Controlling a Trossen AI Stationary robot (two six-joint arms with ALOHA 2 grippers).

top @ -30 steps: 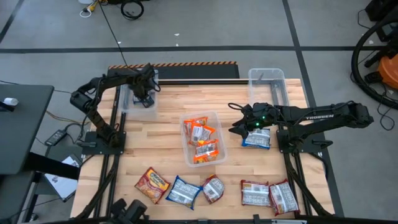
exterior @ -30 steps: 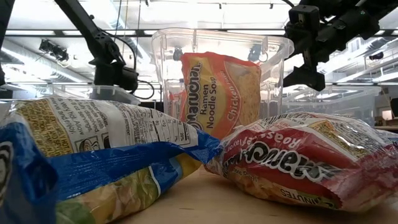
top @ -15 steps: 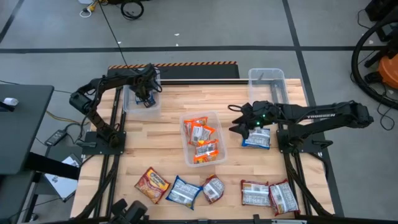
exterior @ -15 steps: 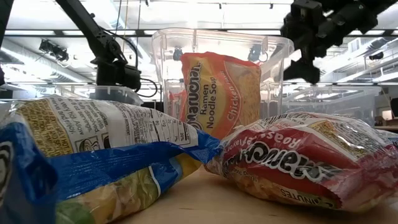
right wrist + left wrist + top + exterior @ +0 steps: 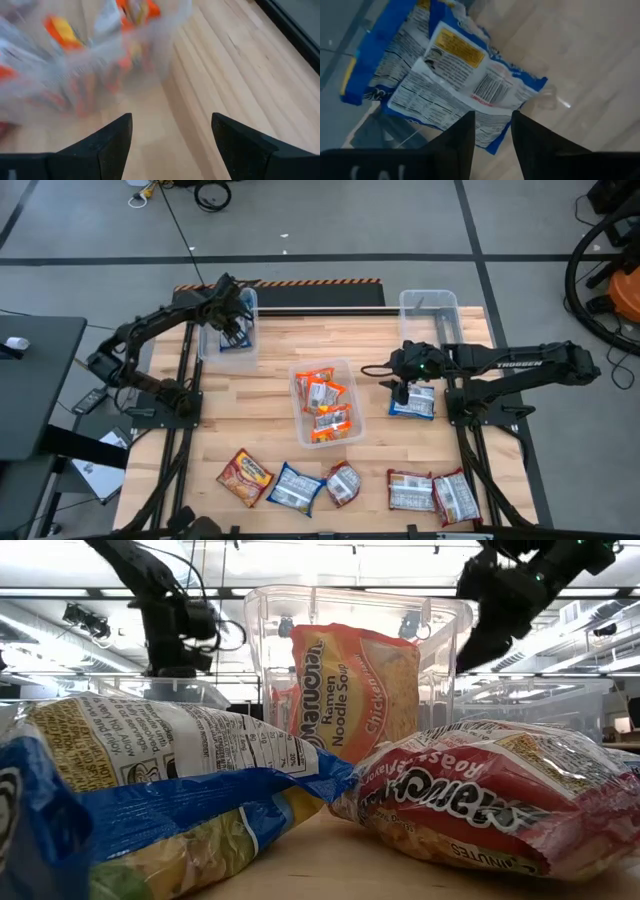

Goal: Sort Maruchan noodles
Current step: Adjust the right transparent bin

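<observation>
My left gripper [image 5: 233,328] [image 5: 492,131] hangs open over the clear left bin [image 5: 208,340] at the table's far left. A blue Maruchan packet [image 5: 455,85] [image 5: 237,342] lies flat in that bin, back side up, below the fingers and free of them. My right gripper [image 5: 399,387] [image 5: 172,135] stands wide open, tilted down, over the near-left end of another blue packet [image 5: 414,403] lying on the table. Orange packets [image 5: 325,405] fill the clear middle bin [image 5: 296,370]. Several more packets [image 5: 343,483] lie in a row along the near edge.
A third clear bin [image 5: 430,315] stands at the far right. In the low view a blue packet [image 5: 150,800] and a dark red one [image 5: 480,800] lie close to the camera, with the middle bin's orange packet [image 5: 355,690] upright behind them. Bare wood lies between the bins.
My left gripper has risen out of the left bin, and the blue packet has stayed lying inside it. My right gripper has rolled its wrist and tipped further down while staying over the blue packet on the table.
</observation>
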